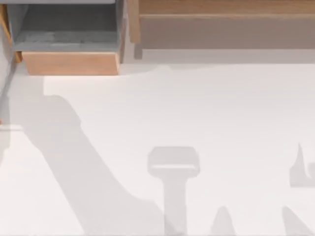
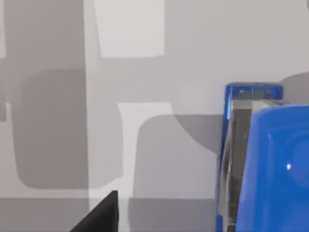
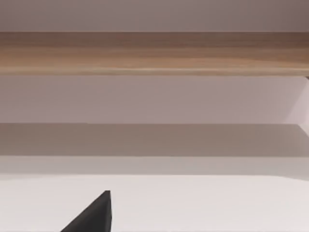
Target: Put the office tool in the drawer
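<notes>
The stapler (image 2: 270, 164) sits close beside the left gripper (image 2: 99, 215), whose jaw state I cannot tell, as with the right. The drawer (image 1: 69, 63) stands open; grasping and placing remain.

Worktop (image 1: 206, 113): smooth, matt, off-white, no texture, only soft shadows on it. Drawer (image 1: 71, 63) far left: front panel light tan wood, faint grain, matt; interior grey, slightly mottled, dull. Shelf unit (image 1: 221, 24) far right: wood, warm brown streaked grain, matt, same look in right wrist view. Stapler (image 2: 277, 164) in left wrist view: bright blue glossy plastic, rounded top with a small highlight; underside silver-grey metal, shiny and reflective. Dark fingertip (image 2: 99, 217) of the left hand: matt black, smooth.
</notes>
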You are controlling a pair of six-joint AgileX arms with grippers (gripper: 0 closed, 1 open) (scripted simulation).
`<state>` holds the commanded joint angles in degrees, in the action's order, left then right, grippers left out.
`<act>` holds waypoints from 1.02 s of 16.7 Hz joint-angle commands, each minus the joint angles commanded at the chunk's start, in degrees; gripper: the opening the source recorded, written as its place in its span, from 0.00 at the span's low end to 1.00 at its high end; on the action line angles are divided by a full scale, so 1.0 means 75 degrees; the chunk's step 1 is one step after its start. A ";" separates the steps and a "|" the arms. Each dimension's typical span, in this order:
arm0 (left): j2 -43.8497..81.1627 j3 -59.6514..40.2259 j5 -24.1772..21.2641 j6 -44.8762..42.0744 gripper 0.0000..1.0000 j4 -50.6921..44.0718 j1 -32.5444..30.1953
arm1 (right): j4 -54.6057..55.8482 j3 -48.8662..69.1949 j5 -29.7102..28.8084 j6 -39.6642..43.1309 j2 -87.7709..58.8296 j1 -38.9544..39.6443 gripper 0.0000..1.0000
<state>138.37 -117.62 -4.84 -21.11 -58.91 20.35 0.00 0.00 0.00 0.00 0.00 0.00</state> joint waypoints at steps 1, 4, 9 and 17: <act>0.0000 0.0000 0.0000 0.0000 1.00 0.0000 0.0000 | 0.0000 0.0000 0.0000 0.0000 0.0000 0.0000 1.00; -0.0060 0.0037 -0.0032 -0.0049 1.00 0.0068 -0.0005 | 0.0000 0.0000 0.0000 0.0000 0.0000 0.0000 1.00; -0.1099 0.0854 -0.0657 -0.1042 1.00 0.1504 0.0153 | 0.0000 0.0000 0.0000 0.0000 0.0000 0.0000 1.00; -0.3220 0.3717 -0.1910 -0.4388 1.00 0.6574 0.1710 | 0.0000 0.0000 0.0000 0.0000 0.0000 0.0000 1.00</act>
<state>114.22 -89.74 -19.16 -54.01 -9.60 33.18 0.00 0.00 0.00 0.00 0.00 0.00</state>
